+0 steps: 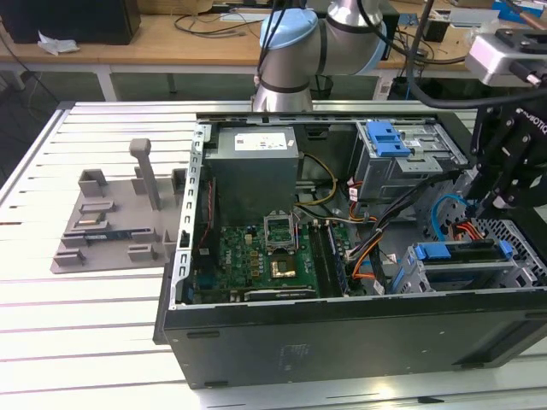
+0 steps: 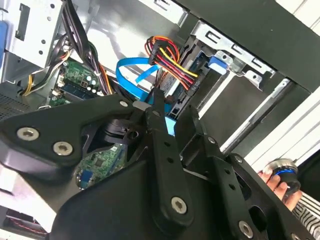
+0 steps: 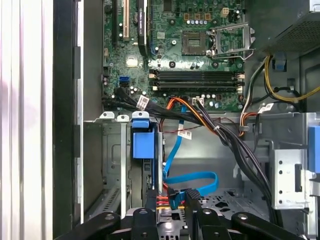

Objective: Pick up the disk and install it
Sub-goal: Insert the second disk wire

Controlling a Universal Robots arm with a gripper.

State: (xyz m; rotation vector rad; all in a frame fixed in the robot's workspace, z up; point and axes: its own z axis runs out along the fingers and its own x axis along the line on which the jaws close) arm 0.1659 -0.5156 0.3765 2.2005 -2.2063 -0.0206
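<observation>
The disk [image 1: 461, 256], a drive in a bright blue carrier, sits in the drive cage at the near corner of the open computer case [image 1: 342, 342], on the exterior view's right. The first wrist view shows the disk edge-on, with its blue carrier handle [image 3: 142, 142] toward the motherboard. My gripper [image 1: 494, 203] hovers just above the disk's cable end. Its black fingers [image 3: 152, 205] stand slightly apart, open, on either side of the red-and-yellow power plug [image 3: 164, 202] and a blue data cable [image 3: 192, 179]. In the second wrist view, the gripper [image 2: 172, 107] points at the same plug and cables [image 2: 167, 62].
A motherboard [image 1: 265, 256], a grey power supply box [image 1: 255, 166] and cable bundles fill the case. An upper cage with a blue latch piece [image 1: 386, 137] stands behind. A grey fixture plate [image 1: 111, 218] lies left of the case. A person's hand [image 2: 280, 182] holds a knob outside the case.
</observation>
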